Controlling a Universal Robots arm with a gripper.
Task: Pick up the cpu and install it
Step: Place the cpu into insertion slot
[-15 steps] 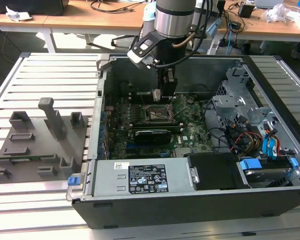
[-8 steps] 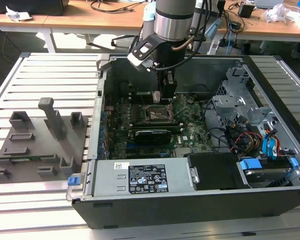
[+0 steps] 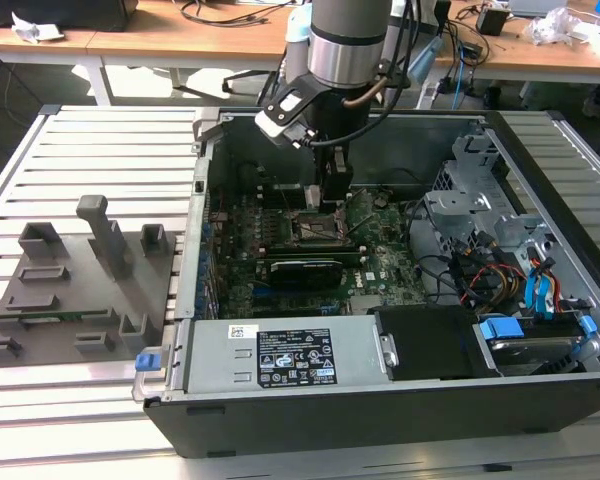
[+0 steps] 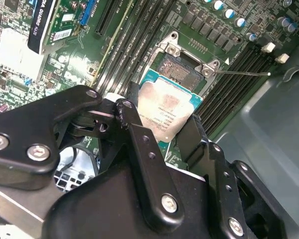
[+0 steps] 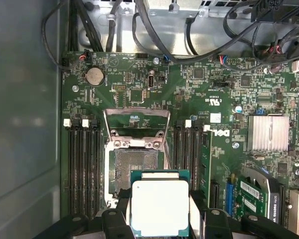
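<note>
My claw [image 5: 161, 221] is clenched on the cpu [image 5: 160, 206], with its fingers [image 4: 139, 149] pressing opposite edges of the chip in both wrist views. The chip hangs over the motherboard [image 5: 139, 94] inside the open computer case [image 3: 380, 410], overlapping the near edge of the open socket [image 5: 134, 169]. It looks unseated, though I can't judge the gap. The case lies on the slatted worktop [image 3: 90, 150].

There is one open black computer case [image 3: 380, 420], one green motherboard [image 5: 189, 99], one flat square silvery-grey cpu [image 5: 160, 206], one metal-framed square socket [image 5: 134, 167], two banks of long black memory slots [image 5: 83, 164], one round silver coin battery [image 5: 94, 75] and one finned silver heatsink [image 5: 268, 132].
</note>
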